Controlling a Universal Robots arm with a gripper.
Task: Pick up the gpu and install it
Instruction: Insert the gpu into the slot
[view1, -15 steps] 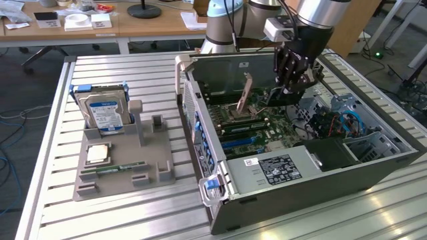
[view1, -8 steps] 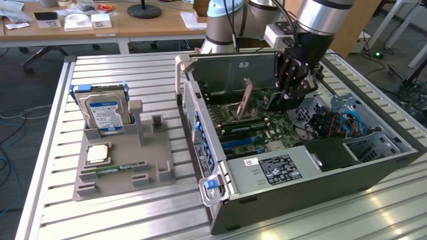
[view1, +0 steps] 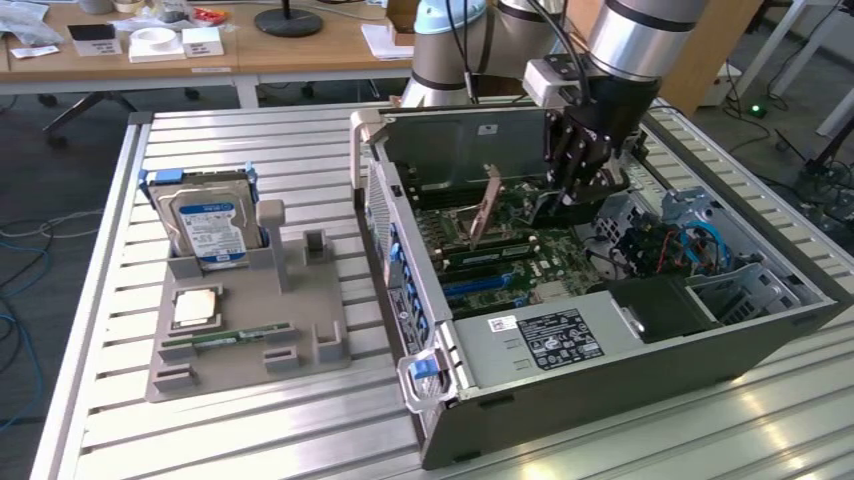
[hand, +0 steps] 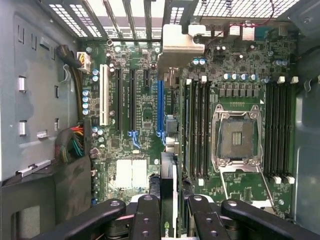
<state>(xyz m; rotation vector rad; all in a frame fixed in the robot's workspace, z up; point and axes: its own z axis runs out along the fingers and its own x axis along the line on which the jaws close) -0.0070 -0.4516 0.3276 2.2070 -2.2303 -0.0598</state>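
Item: gpu (hand: 176, 45), thin flat dark card, pale metal bracket | your black claw (view1: 578, 200) pinches it edge-on | place: inside grey metal case (view1: 601, 400), upper exterior view's right, over green motherboard (hand: 145, 112).

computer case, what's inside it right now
Inside the computer case: the motherboard with its ram slots and cpu socket, plus the gripper holding the gpu edge-on over the board. The card covers the strip of board directly beneath it.
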